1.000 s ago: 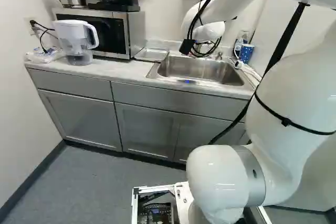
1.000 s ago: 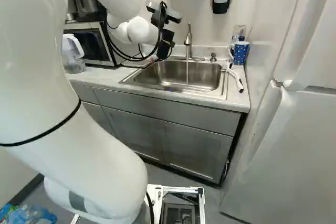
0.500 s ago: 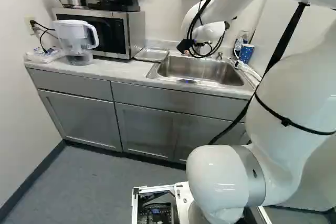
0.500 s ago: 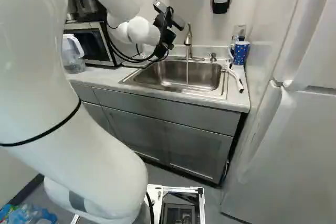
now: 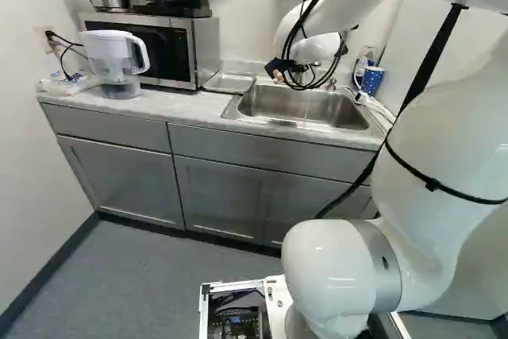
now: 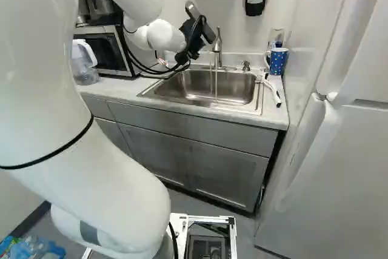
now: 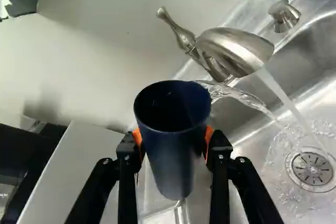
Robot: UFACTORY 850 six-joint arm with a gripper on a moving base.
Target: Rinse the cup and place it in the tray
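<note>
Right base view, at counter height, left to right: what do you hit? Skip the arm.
Water pitcher → steel sink → dotted blue mug → white fridge. Microwave and faucet left out: they overlap the pitcher and sink from side to side.
</note>
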